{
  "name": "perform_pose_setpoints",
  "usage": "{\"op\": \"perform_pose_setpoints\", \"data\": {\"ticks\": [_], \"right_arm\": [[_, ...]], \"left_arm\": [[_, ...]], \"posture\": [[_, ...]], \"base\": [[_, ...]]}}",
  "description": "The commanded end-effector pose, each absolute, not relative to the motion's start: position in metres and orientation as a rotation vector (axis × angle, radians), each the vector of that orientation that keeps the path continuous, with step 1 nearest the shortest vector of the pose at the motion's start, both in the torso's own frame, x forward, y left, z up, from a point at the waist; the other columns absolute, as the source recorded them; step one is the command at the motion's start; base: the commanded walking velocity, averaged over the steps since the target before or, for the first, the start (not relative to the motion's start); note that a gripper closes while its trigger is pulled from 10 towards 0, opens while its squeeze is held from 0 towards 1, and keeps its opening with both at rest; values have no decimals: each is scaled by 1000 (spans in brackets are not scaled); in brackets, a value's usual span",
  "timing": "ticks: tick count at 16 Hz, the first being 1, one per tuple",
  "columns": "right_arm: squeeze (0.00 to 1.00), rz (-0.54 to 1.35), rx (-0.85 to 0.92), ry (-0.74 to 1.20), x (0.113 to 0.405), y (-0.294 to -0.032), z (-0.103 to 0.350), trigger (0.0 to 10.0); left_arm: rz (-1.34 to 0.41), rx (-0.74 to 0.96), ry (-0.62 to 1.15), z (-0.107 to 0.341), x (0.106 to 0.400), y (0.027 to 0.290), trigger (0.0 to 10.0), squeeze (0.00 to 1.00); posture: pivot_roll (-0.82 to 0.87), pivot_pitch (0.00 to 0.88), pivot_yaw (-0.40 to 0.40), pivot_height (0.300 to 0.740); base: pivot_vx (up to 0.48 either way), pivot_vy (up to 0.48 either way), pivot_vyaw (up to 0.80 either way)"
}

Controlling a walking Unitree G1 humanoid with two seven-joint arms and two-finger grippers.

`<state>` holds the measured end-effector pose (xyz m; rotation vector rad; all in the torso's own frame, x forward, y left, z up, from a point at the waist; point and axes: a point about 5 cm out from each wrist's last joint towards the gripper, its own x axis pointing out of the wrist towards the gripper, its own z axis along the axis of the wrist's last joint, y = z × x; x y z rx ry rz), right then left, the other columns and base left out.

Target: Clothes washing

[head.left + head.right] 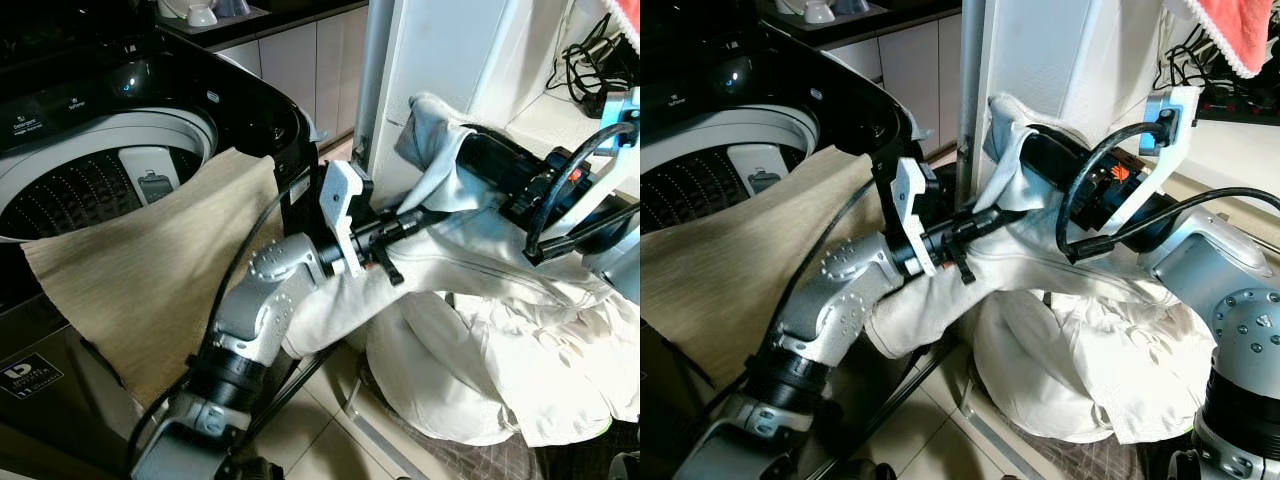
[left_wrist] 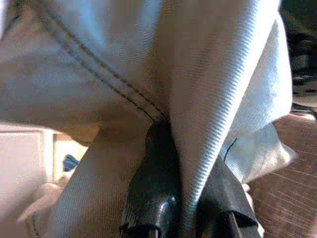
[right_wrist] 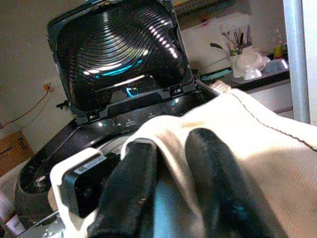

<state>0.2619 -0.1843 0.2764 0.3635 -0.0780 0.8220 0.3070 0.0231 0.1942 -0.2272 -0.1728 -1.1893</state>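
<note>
Top-loading washing machine [image 1: 110, 150] at far left, lid [image 3: 121, 54] raised, perforated drum visible. A tan cloth [image 1: 150, 270] drapes over the machine's front rim and hangs down its face.

Just right of the machine, the left gripper [image 1: 400, 228] reaches across toward the middle, its black fingers [image 2: 153, 193] clamped together on a fold of a white garment [image 1: 480, 270]; a stitched seam runs just above the pinch point in the left wrist view.

The white garment stretches between both arms, lifted off a pile of white laundry [image 1: 500, 370] that sits low on the tiled floor [image 1: 320, 440], right of centre.

Right gripper [image 1: 1015, 140] comes in from the right, held higher than the left, near a white vertical panel [image 1: 1060, 60]. The garment wraps over it; in the right wrist view one finger [image 3: 131, 188] lies under the cloth fold and the other over it, pinching the fabric.

Behind, a counter [image 3: 257, 77] with bowls. Upper right, a red towel [image 1: 1230, 30] and black cables [image 1: 590, 55].
</note>
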Motion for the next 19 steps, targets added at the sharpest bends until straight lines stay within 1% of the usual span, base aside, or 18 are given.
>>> {"op": "perform_pose_setpoints", "data": {"ticks": [1,2,3,4,5,6,7,8,10,11,13,14,15,16,17,18,19], "right_arm": [[361,831,332,-206,255,-187,298,10000],[0,835,325,-229,253,-189,301,10000],[0,841,320,-235,251,-189,302,10000],[0,842,320,-239,250,-189,303,10000],[0,841,321,-238,250,-189,302,10000],[0,842,319,-233,250,-186,300,10000],[0,845,315,-229,250,-184,299,10000],[0,850,305,-220,250,-181,297,10000],[0,857,299,-213,249,-177,295,10000],[0,870,300,-208,248,-173,292,10000],[0,875,304,-203,247,-171,289,10000],[0,880,293,-180,247,-165,281,10000],[0,882,291,-172,247,-163,279,10000],[0,891,284,-156,246,-157,275,10000],[0,900,272,-141,245,-153,272,10000],[0,927,237,-97,241,-144,265,10000],[0,942,217,-71,239,-140,260,10000]], "left_arm": [[-1085,-173,-182,199,321,42,0,0],[-1012,-139,-222,211,331,57,0,0],[-971,-121,-252,221,337,66,0,0],[-818,-42,-366,259,355,97,0,0],[-753,-19,-408,274,361,107,0,0],[-557,81,-560,327,370,139,0,0],[-397,211,-695,370,368,162,0,0],[-262,328,-800,401,362,177,0,0],[-142,407,-895,432,353,193,0,0],[-4,503,-967,457,343,208,0,0],[76,548,-971,463,343,217,0,0],[172,617,-858,442,362,230,0,0],[179,658,-775,429,371,232,0,0],[185,734,-582,399,387,238,0,0],[196,757,-458,380,395,243,39,0],[206,720,-172,329,406,258,10000,0],[206,688,15,294,407,268,10000,0]], "posture": [[-125,0,20,740],[-125,0,20,740],[-123,0,21,740],[-122,0,21,740],[-122,0,21,740],[-115,0,20,740],[-111,0,23,740],[-109,0,27,740],[-108,0,27,740],[-104,0,31,740],[-100,0,32,740],[-100,0,35,740],[-100,0,35,740],[-103,0,39,740],[-103,0,39,740],[-111,0,45,740],[-113,0,46,740]], "base": [[0,0,0],[0,0,0],[0,0,0],[0,0,0],[0,0,0],[0,0,0],[0,0,0],[0,0,0],[0,0,0],[0,0,0],[0,0,0],[0,0,0],[0,0,0],[0,0,0],[0,0,0],[0,0,0],[0,0,0]]}}
